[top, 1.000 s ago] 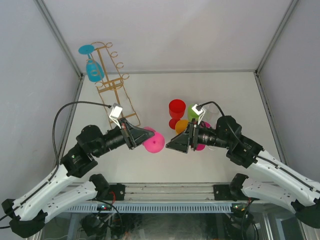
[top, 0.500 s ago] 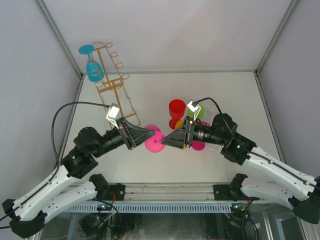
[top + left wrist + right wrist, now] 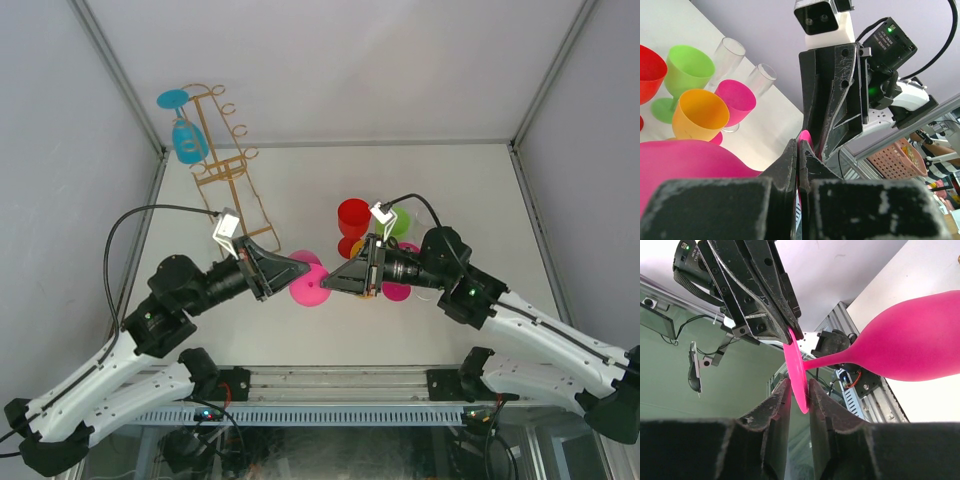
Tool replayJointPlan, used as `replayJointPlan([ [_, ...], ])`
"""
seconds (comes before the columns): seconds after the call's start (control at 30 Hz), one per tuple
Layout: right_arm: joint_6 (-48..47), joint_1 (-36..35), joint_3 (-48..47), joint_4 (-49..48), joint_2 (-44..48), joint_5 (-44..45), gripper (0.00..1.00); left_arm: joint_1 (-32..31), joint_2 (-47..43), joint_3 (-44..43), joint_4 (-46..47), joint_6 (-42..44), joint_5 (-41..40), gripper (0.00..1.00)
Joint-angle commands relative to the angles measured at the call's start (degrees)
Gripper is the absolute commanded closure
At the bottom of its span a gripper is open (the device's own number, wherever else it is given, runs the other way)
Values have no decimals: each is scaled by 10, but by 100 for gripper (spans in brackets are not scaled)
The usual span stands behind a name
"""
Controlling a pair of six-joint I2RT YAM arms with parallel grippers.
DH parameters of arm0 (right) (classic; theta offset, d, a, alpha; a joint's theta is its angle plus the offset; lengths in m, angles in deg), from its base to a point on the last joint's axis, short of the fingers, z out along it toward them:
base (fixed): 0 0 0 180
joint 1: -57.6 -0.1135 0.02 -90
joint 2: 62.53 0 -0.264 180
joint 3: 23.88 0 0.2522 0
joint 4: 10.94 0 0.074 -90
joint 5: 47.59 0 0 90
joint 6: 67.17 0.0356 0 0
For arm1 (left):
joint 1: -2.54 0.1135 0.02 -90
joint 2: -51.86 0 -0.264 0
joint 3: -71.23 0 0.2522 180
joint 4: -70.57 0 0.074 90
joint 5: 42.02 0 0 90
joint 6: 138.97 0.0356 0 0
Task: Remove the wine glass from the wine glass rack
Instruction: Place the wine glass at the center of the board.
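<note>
The gold wire wine glass rack (image 3: 225,170) stands at the back left, with a blue wine glass (image 3: 186,140) hanging upside down on its left side. Both grippers are far from it, tip to tip at mid-table. A pink wine glass (image 3: 308,285) is held off the table between them. My left gripper (image 3: 799,150) is shut on the edge of its flat foot. My right gripper (image 3: 800,390) has its fingers narrowed onto the foot's right edge. The pink bowl (image 3: 920,340) hangs down from the stem.
A cluster of glasses stands just behind the right gripper: red (image 3: 353,217), green (image 3: 687,65), orange (image 3: 699,114), another pink (image 3: 736,100) and two clear flutes (image 3: 729,52). Grey walls close in the table on three sides.
My right gripper moved left up to the pink glass's foot and narrowed its fingers around it. The left gripper shifted slightly, still holding the foot.
</note>
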Motion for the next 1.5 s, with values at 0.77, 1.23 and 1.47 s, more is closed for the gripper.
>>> replayJointPlan([
  [0.77, -100, 0, -8, 48, 69, 115, 100, -7, 31, -33, -63, 27, 75, 40],
  [1.23, -104, -1, -1, 21, 63, 103, 100, -10, 51, 11, 55, -33, 95, 60],
  [1.47, -103, -1, -2, 25, 69, 110, 100, -10, 53, 12, 61, -29, 115, 69],
])
